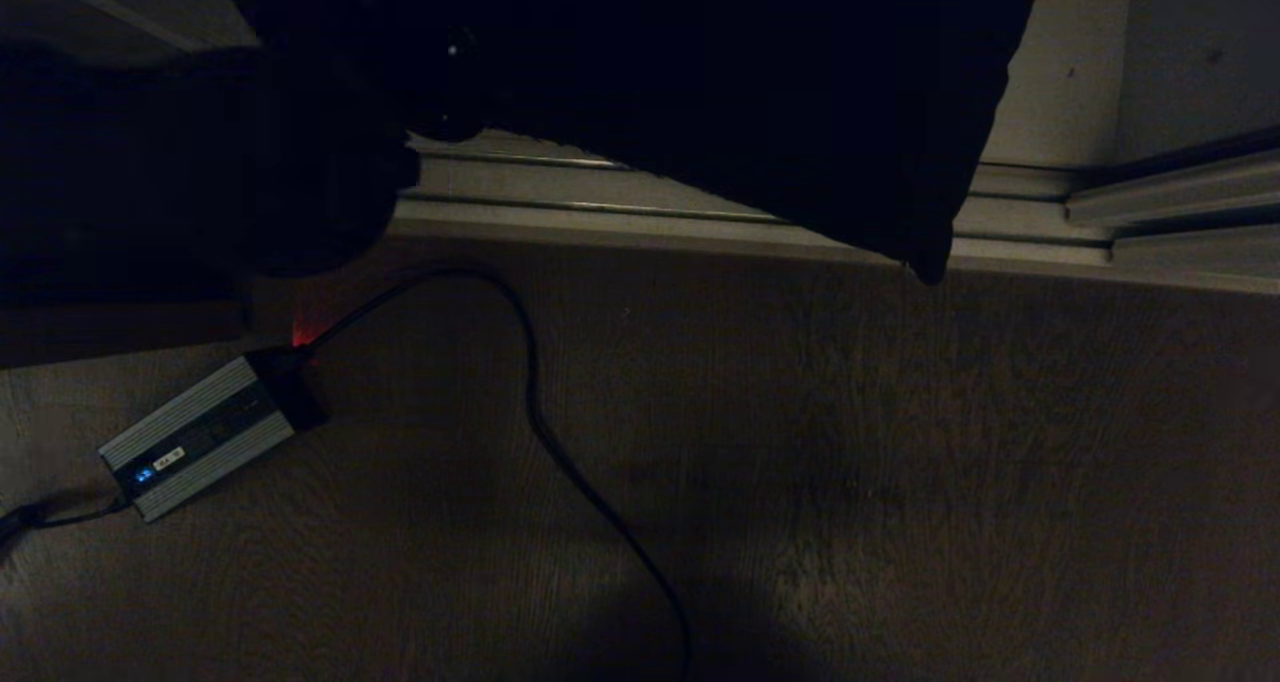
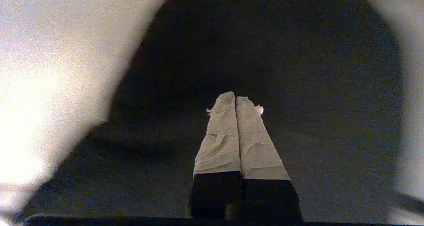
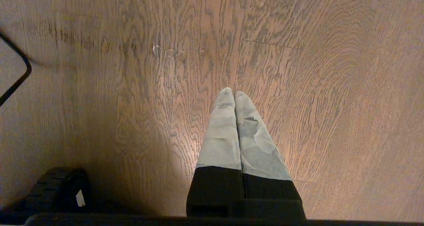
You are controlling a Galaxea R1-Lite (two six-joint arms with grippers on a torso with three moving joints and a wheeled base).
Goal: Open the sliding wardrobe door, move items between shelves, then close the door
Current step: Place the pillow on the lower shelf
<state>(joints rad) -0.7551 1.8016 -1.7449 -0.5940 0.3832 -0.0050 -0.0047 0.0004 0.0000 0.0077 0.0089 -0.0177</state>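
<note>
The cushion (image 1: 750, 92) shows only as a big dark slab, hanging tilted in the air. Its lower corner (image 1: 930, 274) reaches past the floor track (image 1: 600, 197). My left arm (image 1: 200, 162) comes in from the left, right beside it. In the left wrist view, my left gripper (image 2: 236, 98) is shut, its taped fingers (image 2: 222, 136) pressed together against the dark cloth (image 2: 298, 70). The pale sliding wardrobe door (image 1: 1200, 62) stands at the far right on its metal rail. No shelves are in view. My right gripper (image 3: 234, 91) is parked, shut and empty, above the wooden floor (image 3: 314, 86).
A small silver box (image 1: 200, 437) lies on the floor (image 1: 900, 462) at the left. Its black cable (image 1: 540, 412) curves across towards the near edge. One of the base's wheels (image 3: 56, 189) shows in the right wrist view.
</note>
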